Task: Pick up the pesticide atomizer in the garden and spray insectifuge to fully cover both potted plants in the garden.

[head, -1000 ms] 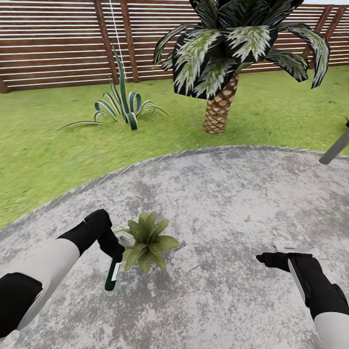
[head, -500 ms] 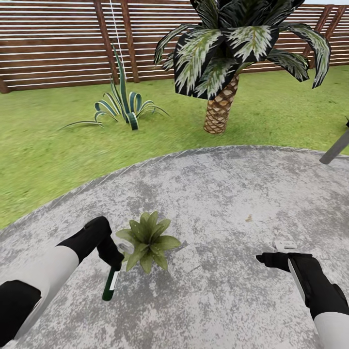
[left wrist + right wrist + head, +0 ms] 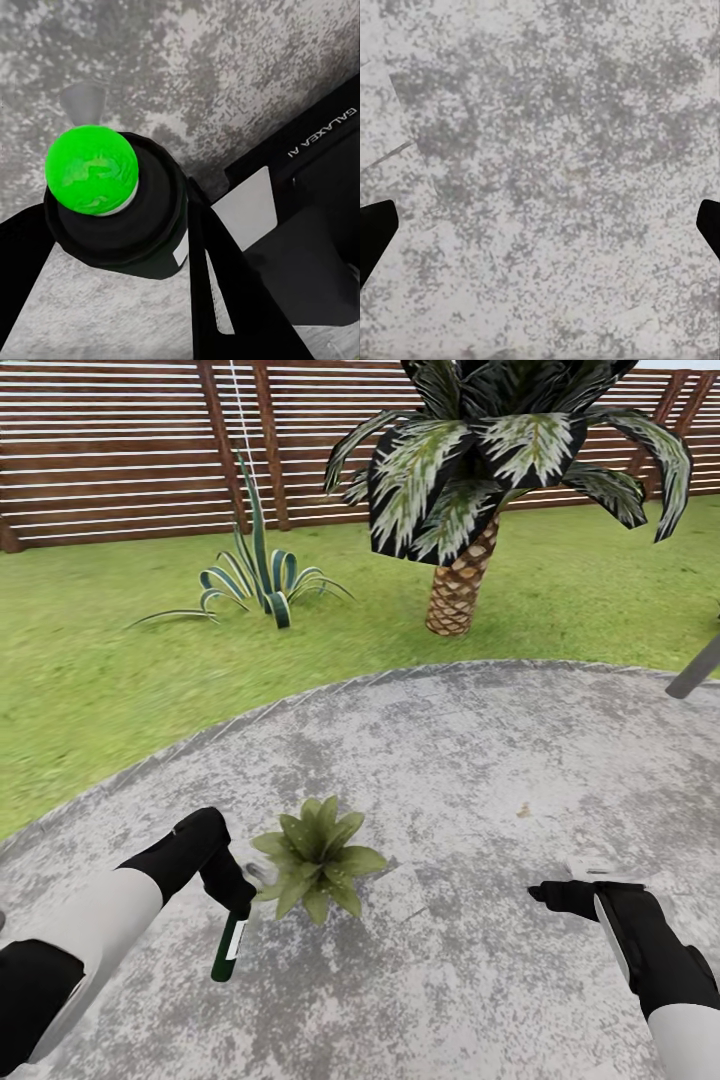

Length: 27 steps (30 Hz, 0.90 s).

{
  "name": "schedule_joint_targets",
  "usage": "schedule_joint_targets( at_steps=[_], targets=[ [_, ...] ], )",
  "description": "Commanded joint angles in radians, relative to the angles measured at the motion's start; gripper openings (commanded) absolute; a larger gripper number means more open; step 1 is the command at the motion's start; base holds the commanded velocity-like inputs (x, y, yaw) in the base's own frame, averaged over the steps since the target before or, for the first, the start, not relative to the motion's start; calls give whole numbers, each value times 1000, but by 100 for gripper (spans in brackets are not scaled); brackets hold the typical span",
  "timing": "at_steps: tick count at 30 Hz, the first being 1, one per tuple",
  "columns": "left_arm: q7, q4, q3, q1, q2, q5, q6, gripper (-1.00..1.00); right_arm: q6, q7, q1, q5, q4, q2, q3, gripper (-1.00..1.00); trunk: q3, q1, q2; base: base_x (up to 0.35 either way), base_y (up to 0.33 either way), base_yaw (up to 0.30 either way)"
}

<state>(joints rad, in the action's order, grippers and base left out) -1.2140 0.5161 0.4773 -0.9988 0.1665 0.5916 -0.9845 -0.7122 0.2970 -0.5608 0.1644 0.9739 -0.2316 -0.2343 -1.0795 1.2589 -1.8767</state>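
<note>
- Pesticide atomizer: slim dark green bottle with a small white label, hanging below the left hand over the grey paved patio, near left of the scene. Its body points down and slightly toward the viewer; the upper end sits in the hand, just left of the plant.
- Same item from the left wrist camera: the pesticide atomizer is seen end-on, a bright green cap on a dark round shoulder, with black fingers flanking it.
- Handling, judged: rigid, smooth-sided and probably light; the slender round body looks liable to swivel or slip in a two-finger pinch. Best hold is across the upper body just below the cap, where the hand has it, leaving the nozzle end free.
- Left hand: clenched on the atomizer.
- Right hand: empty, low over the patio at the near right, well apart from the plant; its dark fingertips stand at opposite edges of the wrist picture with bare paving between, so it is spread wide.
- Potted plant: low rosette of broad pointed leaves on the patio, just right of the bottle; soft foliage, needing no contact.
- Background: striped agave, palm, slatted fence, lawn.
</note>
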Motion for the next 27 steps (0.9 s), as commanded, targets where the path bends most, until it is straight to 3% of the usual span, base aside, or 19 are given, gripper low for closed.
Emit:
schedule_joint_targets(
  at_steps=[1,13,22,27],
  targets=[
    [-10,2,3,0,1,8,-6,-100,-4,9,-1,10,2,0,-2,100,-1,0,0,0,281,0],
    [-7,2,4,-1,-1,8,-6,-100,-4,10,-1,10,2,0,-2,100,-1,0,0,0,29,-22],
    [-6,2,3,0,0,8,-6,-100,-4,9,-1,10,2,0,-2,100,3,0,0,0,0,-212],
    [-4,1,4,7,4,9,-6,-100,-4,8,-1,11,2,0,-2,100,3,0,0,0,29,-48]
  ],
)
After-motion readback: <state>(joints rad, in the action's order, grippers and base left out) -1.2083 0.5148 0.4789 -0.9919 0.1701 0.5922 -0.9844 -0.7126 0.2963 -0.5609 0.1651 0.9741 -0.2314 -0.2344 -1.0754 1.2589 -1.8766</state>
